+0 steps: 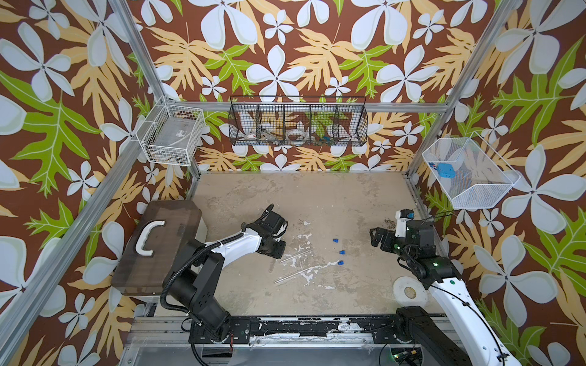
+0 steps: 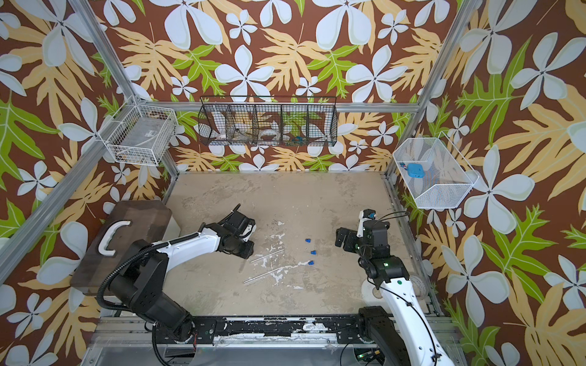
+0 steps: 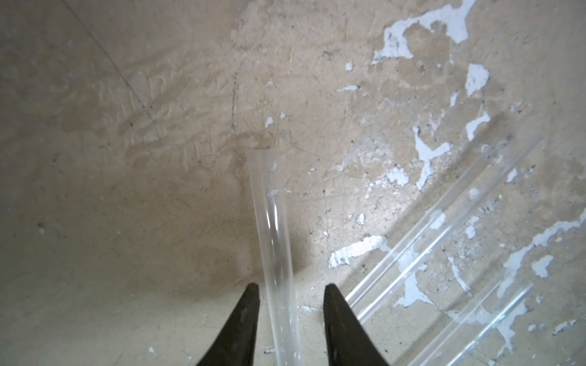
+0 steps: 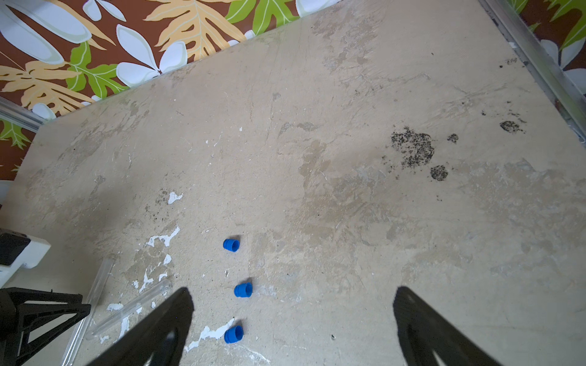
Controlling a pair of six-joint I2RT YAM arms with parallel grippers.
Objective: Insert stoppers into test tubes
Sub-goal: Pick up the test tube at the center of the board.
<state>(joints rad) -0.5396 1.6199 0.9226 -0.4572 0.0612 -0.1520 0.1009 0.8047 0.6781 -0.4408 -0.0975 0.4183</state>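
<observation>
Three blue stoppers (image 1: 335,240) (image 1: 341,252) (image 1: 340,262) lie in a row mid-table, also in the right wrist view (image 4: 231,245) (image 4: 243,290) (image 4: 233,334). Two clear test tubes (image 1: 296,255) (image 1: 291,274) lie to their left. A third test tube (image 3: 274,237) runs between the fingers of my left gripper (image 3: 291,286), whose jaws stand narrowly apart with a gap on each side of the tube. In both top views this gripper (image 1: 272,257) (image 2: 242,257) points down over that tube. My right gripper (image 1: 374,237) (image 4: 293,290) hangs wide open right of the stoppers, holding nothing.
A brown case with a white handle (image 1: 155,247) sits at the table's left edge. A white disc (image 1: 409,291) lies near the right arm's base. Wire baskets hang on the walls: black (image 1: 298,123), white (image 1: 171,136), and white mesh (image 1: 469,171) holding a light-blue object.
</observation>
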